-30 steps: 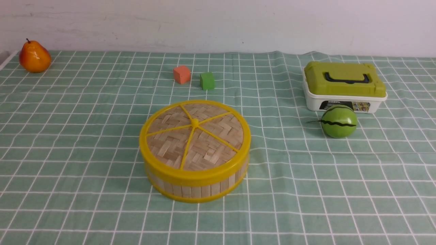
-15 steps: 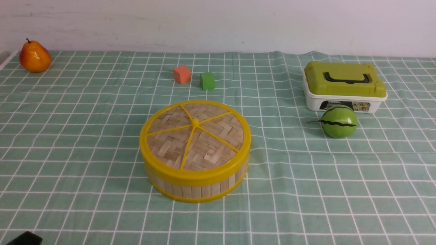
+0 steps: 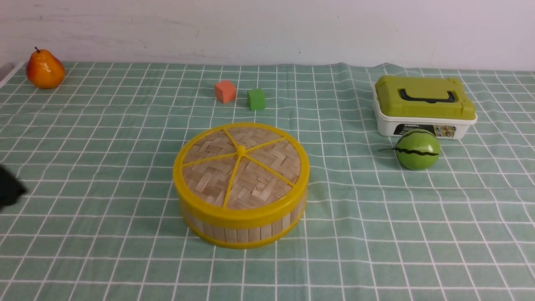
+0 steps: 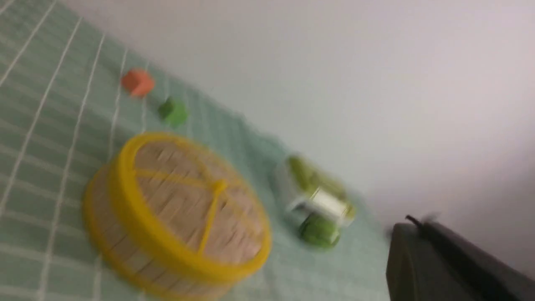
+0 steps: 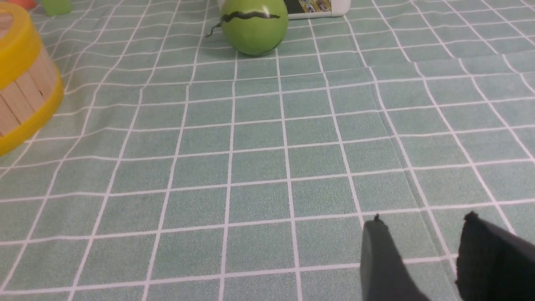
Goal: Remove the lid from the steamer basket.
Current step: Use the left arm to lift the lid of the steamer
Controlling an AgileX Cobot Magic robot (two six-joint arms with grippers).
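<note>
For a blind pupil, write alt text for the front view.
A bamboo steamer basket, its woven lid on, sits centre on a green checked cloth. Behind lie an orange cube and a green cube; a pear far left, a toy watermelon and green-lidded box right. The left arm's dark tip shows at left.

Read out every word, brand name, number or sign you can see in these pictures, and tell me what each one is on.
Label on the front of the white box: one short word in pale capitals on a black band, too small to read; the coloured patch beside it is also too small.
Same label in the right wrist view: cut off at the edge, nothing legible.
Lid and steamer basket: no writing visible.
</note>
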